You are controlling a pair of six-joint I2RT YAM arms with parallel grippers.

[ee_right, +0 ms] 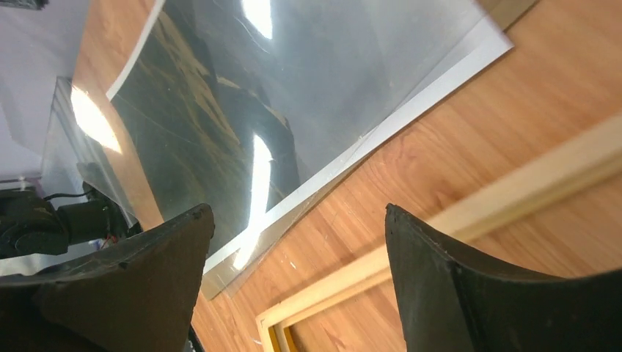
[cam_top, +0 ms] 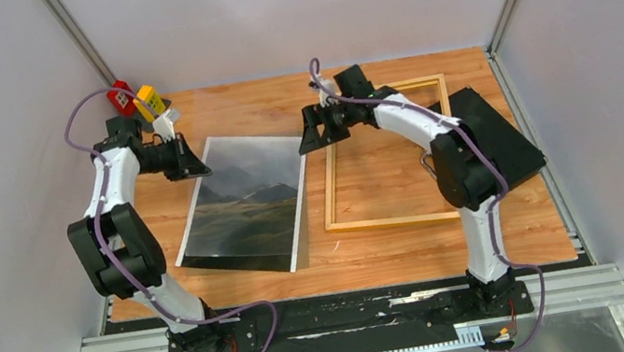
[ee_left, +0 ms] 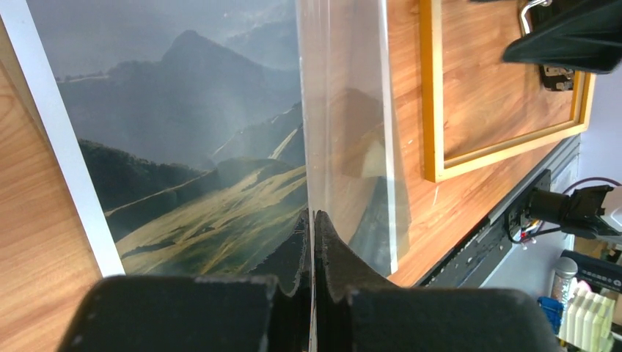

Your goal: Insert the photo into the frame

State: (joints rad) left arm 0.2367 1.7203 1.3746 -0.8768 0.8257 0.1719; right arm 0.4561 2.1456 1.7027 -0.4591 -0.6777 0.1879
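The photo (cam_top: 246, 201), dark mountains with a white border, lies face up left of the middle. It also shows in the left wrist view (ee_left: 183, 132) and the right wrist view (ee_right: 191, 132). A thin clear pane (ee_left: 345, 110) lies over it, glinting in the right wrist view (ee_right: 367, 73). My left gripper (cam_top: 194, 168) is at the photo's far left corner, shut on the pane's edge (ee_left: 313, 214). The frame (cam_top: 398, 219) lies to the right, wood back up, with bare table showing inside it (ee_left: 433, 95). My right gripper (cam_top: 314, 138) is open and empty above the frame's far left corner (ee_right: 297, 209).
A black case (cam_top: 497, 142) lies right of the frame, partly under its right rail. A dark strip runs along the photo's near edge. Red (cam_top: 122, 96) and yellow (cam_top: 149, 98) items stand at the back left corner. Walls close in on three sides.
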